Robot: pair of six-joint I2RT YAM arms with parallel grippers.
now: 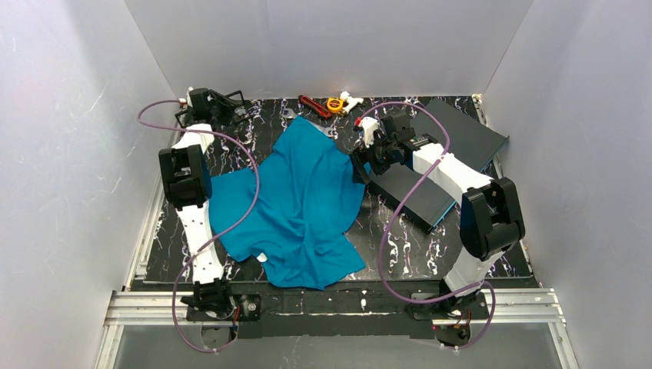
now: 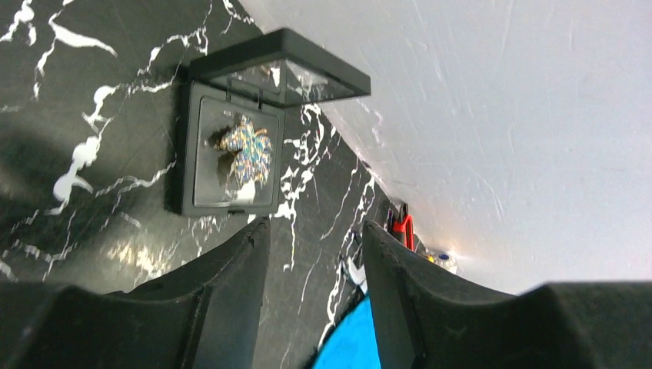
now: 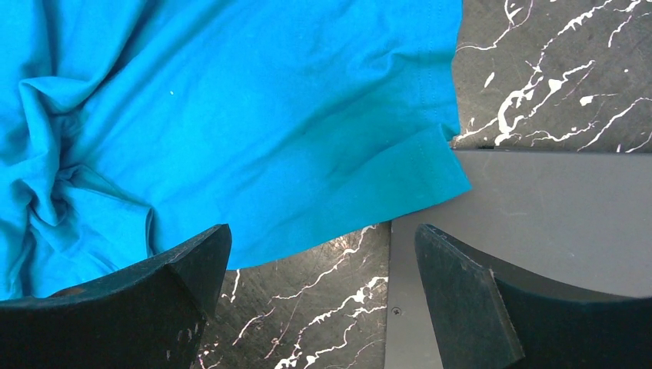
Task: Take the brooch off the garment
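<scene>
Garment (image 1: pixel 304 200) crumpled mid-table. Brooch (image 2: pixel 242 150) in open black box (image 2: pixel 231 209) beyond garment's far-left side. Left gripper (image 2: pixel 315 227) there too, jaws part open, empty. Right gripper (image 3: pixel 323 231) over garment's right hem, jaws wide, empty.

Black table (image 1: pixel 400 246) with white marble lines. Spread across the middle, a big blue T-shirt (image 1: pixel 304 200). On the right, a flat grey board (image 1: pixel 467 137), one shirt corner lying over it. In the far left corner, an open black box (image 2: pixel 234 157).

left arm (image 1: pixel 197 223): white links, black joints | right arm (image 1: pixel 450 173): same | cables (image 1: pixel 256 181): purple loops | left end effector (image 2: pixel 315 227): black fingers
</scene>
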